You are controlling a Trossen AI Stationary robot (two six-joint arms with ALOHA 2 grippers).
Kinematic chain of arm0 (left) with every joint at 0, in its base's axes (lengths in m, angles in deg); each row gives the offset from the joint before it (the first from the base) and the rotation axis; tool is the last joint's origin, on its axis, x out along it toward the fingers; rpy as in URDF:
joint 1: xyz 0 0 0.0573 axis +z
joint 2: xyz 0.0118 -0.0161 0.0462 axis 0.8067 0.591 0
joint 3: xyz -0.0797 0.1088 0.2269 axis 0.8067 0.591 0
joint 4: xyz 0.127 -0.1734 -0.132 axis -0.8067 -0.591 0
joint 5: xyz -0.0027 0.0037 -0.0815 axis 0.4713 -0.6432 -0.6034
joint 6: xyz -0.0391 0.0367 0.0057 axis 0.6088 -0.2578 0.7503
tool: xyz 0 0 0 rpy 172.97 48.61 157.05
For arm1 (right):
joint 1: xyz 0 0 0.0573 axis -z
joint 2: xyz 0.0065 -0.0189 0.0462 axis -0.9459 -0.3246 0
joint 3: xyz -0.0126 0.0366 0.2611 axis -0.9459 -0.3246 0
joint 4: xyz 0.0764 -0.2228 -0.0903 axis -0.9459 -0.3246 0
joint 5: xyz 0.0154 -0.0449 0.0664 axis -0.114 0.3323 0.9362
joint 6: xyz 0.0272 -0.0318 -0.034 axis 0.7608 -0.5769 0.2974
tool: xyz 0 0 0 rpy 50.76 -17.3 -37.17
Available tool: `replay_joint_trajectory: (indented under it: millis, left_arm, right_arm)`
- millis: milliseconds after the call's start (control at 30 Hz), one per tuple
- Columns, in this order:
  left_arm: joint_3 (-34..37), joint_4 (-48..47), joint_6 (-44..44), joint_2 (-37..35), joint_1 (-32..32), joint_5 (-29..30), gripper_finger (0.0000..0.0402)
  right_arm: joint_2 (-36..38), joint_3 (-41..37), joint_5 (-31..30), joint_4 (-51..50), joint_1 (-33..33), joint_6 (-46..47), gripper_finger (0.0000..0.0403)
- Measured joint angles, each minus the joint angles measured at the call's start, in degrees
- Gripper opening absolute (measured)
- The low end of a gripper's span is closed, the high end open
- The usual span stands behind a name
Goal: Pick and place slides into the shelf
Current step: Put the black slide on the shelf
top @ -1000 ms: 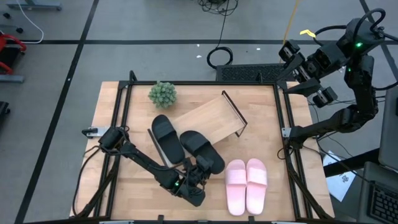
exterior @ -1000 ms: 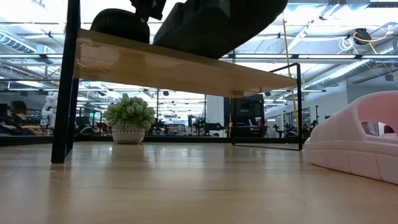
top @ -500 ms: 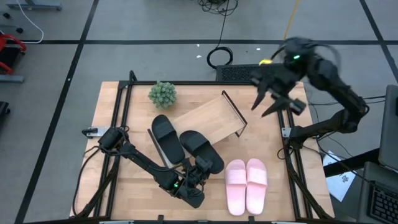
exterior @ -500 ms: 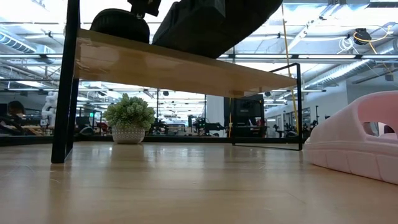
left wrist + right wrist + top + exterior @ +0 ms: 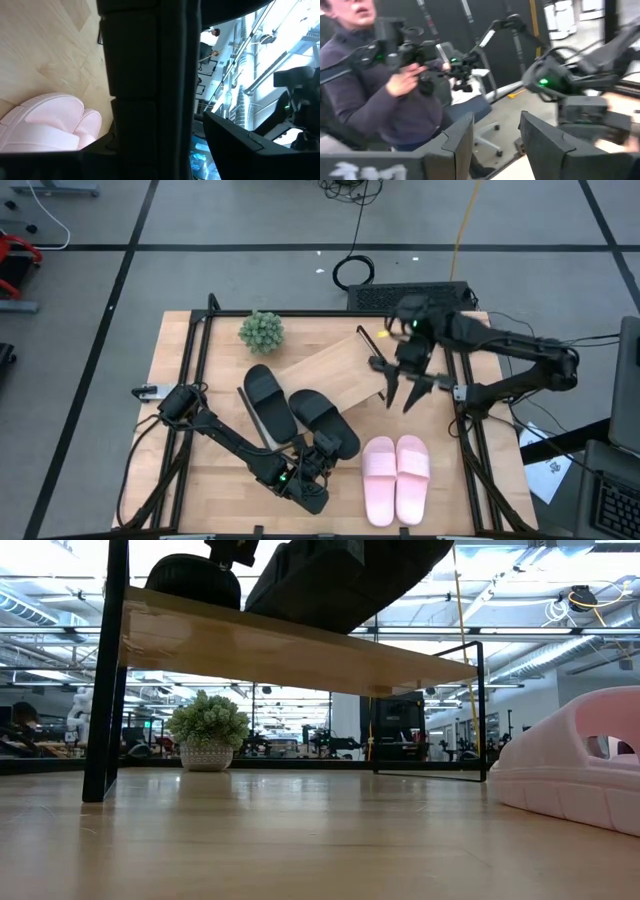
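Note:
The shelf (image 5: 345, 365), a light-wood board with black wire end frames, lies slantwise mid-table. Two black slides sit on its left half: one (image 5: 268, 400) untouched and resting on its sole, the other (image 5: 322, 418) beside it with my left gripper (image 5: 322, 452) shut on it. The low view shows both on the board (image 5: 300, 645). The pink pair (image 5: 396, 475) rests sole-down on the table near the front edge, also seen as the pink slides (image 5: 50, 122). My right gripper (image 5: 400, 394) hangs open over the shelf's right end frame, touching nothing. My left gripper holds the black slide by its near end (image 5: 336, 444), coming about level from the table's near side. In the left wrist view the slide's dark body (image 5: 145, 75) fills the space between the fingers. The rest of the slide lies on the shelf board, tilted.
A small potted plant (image 5: 261, 331) stands at the far left of the table. Black rails (image 5: 462, 380) run along the table's sides. The right wrist view shows a person (image 5: 375, 100) beyond the table holding hand controllers.
My right gripper has swung in from beyond the table's far right corner. It has come down and toward the table's left, turning as it went, and now hangs over the shelf's right end. The slides and shelf have not moved.

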Motion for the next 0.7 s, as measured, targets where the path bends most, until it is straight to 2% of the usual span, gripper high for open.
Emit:
replay_joint_trajectory:
  millis: [167, 300, 500, 700]
  left_arm:
    - [0.0, 0.01, -0.01, 0.0, 0.0, 0.02, 0.0201]
    - [0.0, 0.02, 0.02, 0.0, 0.04, 0.04, 0.0202]
    - [0.02, 0.0, -0.02, 0.0, 0.04, 0.06, 0.0202]
    - [0.02, 0.01, -0.04, 0.0, 0.04, 0.06, 0.0203]
  right_arm:
    - [-0.22, -6.22, -1.11, 18.06, -3.16, 9.08, 0.0151]
    - [-0.27, -10.0, -7.76, 24.4, -2.79, 10.11, 0.0151]
    - [-0.3, -11.38, -20.12, 21.16, -2.21, 1.16, 0.0151]
    - [-0.3, -11.4, -39.55, 10.7, -4.41, -10.58, 0.0151]
